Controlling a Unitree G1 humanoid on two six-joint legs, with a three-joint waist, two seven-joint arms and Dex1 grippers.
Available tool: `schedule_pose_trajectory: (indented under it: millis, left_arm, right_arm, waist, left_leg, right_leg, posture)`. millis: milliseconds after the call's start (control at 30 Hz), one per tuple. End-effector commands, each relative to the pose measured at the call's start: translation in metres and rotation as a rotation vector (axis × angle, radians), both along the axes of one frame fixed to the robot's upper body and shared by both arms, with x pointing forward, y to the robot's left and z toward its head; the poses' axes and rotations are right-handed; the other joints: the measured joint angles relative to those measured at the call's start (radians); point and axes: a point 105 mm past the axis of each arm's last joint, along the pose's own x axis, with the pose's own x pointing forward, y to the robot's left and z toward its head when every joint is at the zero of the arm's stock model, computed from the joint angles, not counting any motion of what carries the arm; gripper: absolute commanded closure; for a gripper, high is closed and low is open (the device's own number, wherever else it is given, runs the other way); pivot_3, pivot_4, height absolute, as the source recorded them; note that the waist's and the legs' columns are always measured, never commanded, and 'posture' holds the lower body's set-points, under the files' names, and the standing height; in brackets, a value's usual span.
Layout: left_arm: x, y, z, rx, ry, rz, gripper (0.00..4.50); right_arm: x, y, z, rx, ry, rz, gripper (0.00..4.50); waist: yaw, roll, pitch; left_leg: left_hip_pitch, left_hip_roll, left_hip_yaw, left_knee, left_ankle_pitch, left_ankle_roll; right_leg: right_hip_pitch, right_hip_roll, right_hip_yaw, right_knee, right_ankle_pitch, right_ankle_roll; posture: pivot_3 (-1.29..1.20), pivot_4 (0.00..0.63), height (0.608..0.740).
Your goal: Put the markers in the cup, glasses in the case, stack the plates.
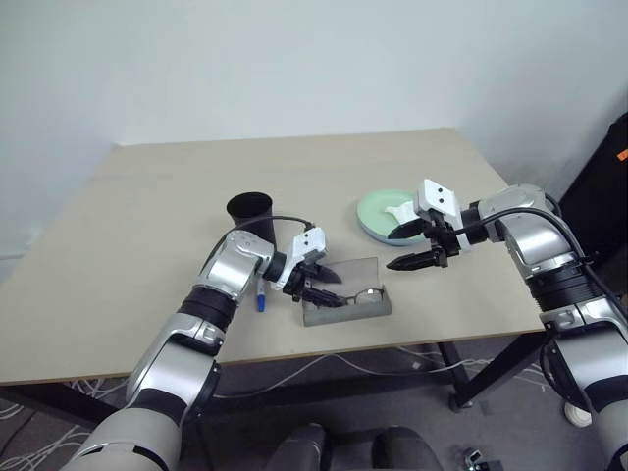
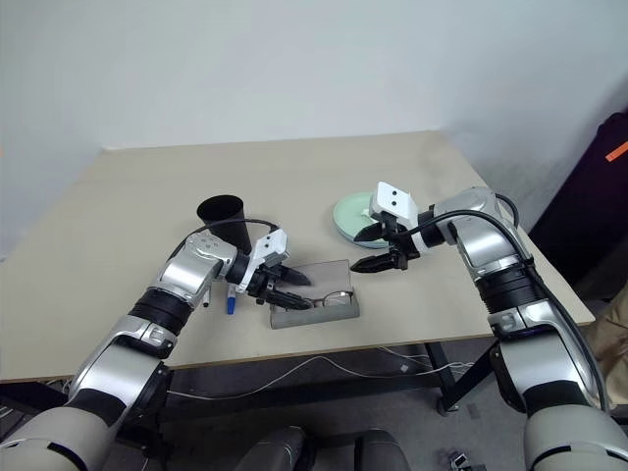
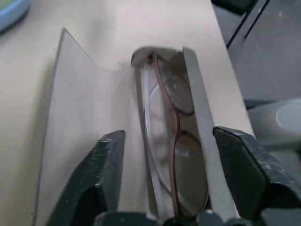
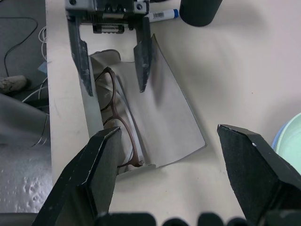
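Left gripper (image 4: 113, 59) hovers over the near end of the case (image 1: 345, 294), its two black fingers (image 3: 101, 174) spread apart and holding nothing; one finger stands at the outer side of the case's front wall and the other over the inner face of the lid flap. Right gripper (image 1: 420, 257) hangs above the table (image 1: 147, 196) between the case and the plates, its jaws likewise parted and empty, tips pointing toward the robot's left.

Case: a flat grey box lying open near the front edge of the table, lid folded back flat toward the table's middle. Glasses (image 3: 176, 141): folded, thin dark frame with roundish clear lenses, lying lengthwise inside the trough of the case, apart from both fingers of the left gripper.

Cup (image 1: 251, 212): black tapered tumbler, upright, behind the left forearm and well apart from the case. Blue-capped marker (image 1: 262, 298): lies on the table beside the left wrist, between cup and front edge, outside the cup; in the right wrist view its blue end shows just beside the cup's base. The second marker cannot be made out.

Plates (image 1: 378, 211): pale mint-green plate on the table to the right of the case, behind the right gripper; a light blue rim shows at its edge in the right wrist view, so the two appear stacked.
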Motion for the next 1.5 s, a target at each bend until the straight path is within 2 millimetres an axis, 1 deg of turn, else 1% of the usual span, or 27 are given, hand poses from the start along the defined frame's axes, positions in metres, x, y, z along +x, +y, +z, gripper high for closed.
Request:
schedule_pose_trajectory:
  millis: [33,133,233,267,333,367,467,567,667,833,1033,1133,1267,1500]
  left_arm:
    - [0.014,-0.008,0.047,-0.114,-0.111,0.025,1.54]
    - [0.023,-0.003,0.055,-0.127,-0.112,0.073,1.54]
    - [0.035,0.004,0.056,-0.128,-0.138,0.146,2.11]
    - [0.038,0.007,0.053,-0.111,-0.144,0.165,2.51]
    - [0.045,0.012,0.045,-0.079,-0.158,0.214,3.05]
    - [0.049,0.015,0.039,-0.056,-0.169,0.240,3.45]
    - [0.057,0.019,0.028,-0.015,-0.201,0.301,4.45]
    - [0.060,0.021,0.019,0.030,-0.236,0.315,4.48]
    - [0.063,0.021,0.015,0.047,-0.263,0.335,4.48]
    - [0.055,0.018,0.009,0.054,-0.239,0.279,4.48]
    - [0.040,0.019,0.008,0.073,-0.193,0.182,4.48]
    - [0.030,0.019,0.012,0.068,-0.175,0.134,4.48]
    - [0.012,0.019,0.015,0.079,-0.164,0.061,4.48]
    - [-0.011,0.020,0.010,0.095,-0.157,0.024,4.48]
  right_arm:
    - [0.001,0.004,0.014,0.012,-0.051,0.022,0.96]
    - [0.001,0.003,0.014,0.012,-0.051,0.022,0.96]
    - [0.001,0.004,0.014,0.012,-0.051,0.022,0.96]
    - [0.001,0.004,0.014,0.012,-0.051,0.022,0.96]
    - [0.001,0.004,0.015,0.012,-0.051,0.024,0.96]
    - [0.001,0.005,0.015,0.012,-0.051,0.025,0.96]
    - [0.001,0.005,0.015,0.013,-0.050,0.026,0.96]
    - [0.000,0.004,0.015,0.012,-0.049,0.026,0.96]
    - [0.000,0.004,0.015,0.011,-0.047,0.026,0.96]
    - [-0.002,0.004,0.014,0.010,-0.043,0.027,0.96]
    - [-0.004,-0.003,0.012,-0.012,-0.034,0.031,0.96]
    - [-0.006,-0.008,0.013,-0.016,-0.028,0.037,0.96]
    - [-0.007,-0.012,0.014,-0.019,-0.027,0.036,0.96]
    - [-0.007,-0.014,0.016,-0.024,-0.031,0.030,0.96]
  waist:
    - [0.001,0.000,0.000]
    - [0.000,0.000,0.000]
    - [-0.002,0.000,0.000]
    - [-0.003,0.000,0.000]
    - [-0.002,0.000,0.000]
    - [-0.001,0.000,0.000]
    - [0.000,0.000,0.000]
    - [0.002,0.000,0.000]
    - [0.002,-0.001,0.000]
    - [0.001,-0.001,0.000]
    - [-0.001,-0.001,0.000]
    - [-0.001,-0.001,0.000]
    - [-0.001,0.000,0.000]
    - [-0.001,0.000,0.000]
  left_leg:
    - [0.000,0.000,0.000,0.000,0.000,0.000]
    - [0.000,0.000,0.000,0.000,0.000,0.000]
    - [0.001,0.000,0.000,0.000,0.000,0.000]
    - [0.001,0.000,0.000,0.000,0.000,0.000]
    - [0.001,0.000,0.000,0.000,0.000,0.000]
    - [0.001,0.000,0.000,0.000,0.000,0.000]
    - [0.000,0.000,0.000,0.000,0.000,0.000]
    - [0.000,0.000,0.000,0.001,0.000,0.000]
    - [0.000,-0.001,0.000,0.001,0.000,0.000]
    - [0.000,-0.001,0.000,0.001,0.000,0.000]
    - [0.000,-0.001,0.001,0.001,0.000,0.000]
    - [0.000,0.000,0.001,0.001,0.000,0.000]
    - [0.000,0.000,0.001,0.001,0.000,0.000]
    - [0.000,0.000,0.000,0.001,0.000,0.000]
  right_leg:
    - [0.000,0.000,0.000,0.000,0.000,0.000]
    - [0.000,0.000,0.000,0.000,0.000,0.000]
    - [0.001,0.000,0.000,0.000,0.000,0.000]
    - [0.001,0.000,0.000,0.000,0.000,0.000]
    - [0.000,0.001,0.000,0.000,0.000,0.000]
    - [0.000,0.001,0.000,0.000,0.000,0.000]
    - [0.000,0.000,0.000,0.000,0.000,0.000]
    - [0.001,0.000,0.000,0.000,0.000,0.001]
    - [0.001,0.000,0.000,0.000,0.000,0.001]
    - [0.001,0.000,0.000,0.000,0.001,0.002]
    - [0.001,0.000,0.000,0.000,0.001,0.002]
    - [0.000,0.000,0.000,0.000,0.001,0.002]
    - [0.000,0.000,0.000,0.000,0.001,0.002]
    - [-0.001,0.000,0.001,0.000,0.001,0.001]
  posture:
    - [0.00,0.000,0.740]
    - [0.00,0.000,0.740]
    - [0.00,0.000,0.740]
    - [0.00,0.000,0.740]
    - [0.00,0.000,0.740]
    - [0.00,0.000,0.740]
    - [0.00,0.000,0.740]
    - [0.00,0.000,0.740]
    - [0.00,0.000,0.740]
    - [0.00,0.000,0.740]
    - [0.00,0.000,0.740]
    - [0.00,0.000,0.740]
    - [0.00,0.000,0.740]
    - [0.00,0.000,0.740]
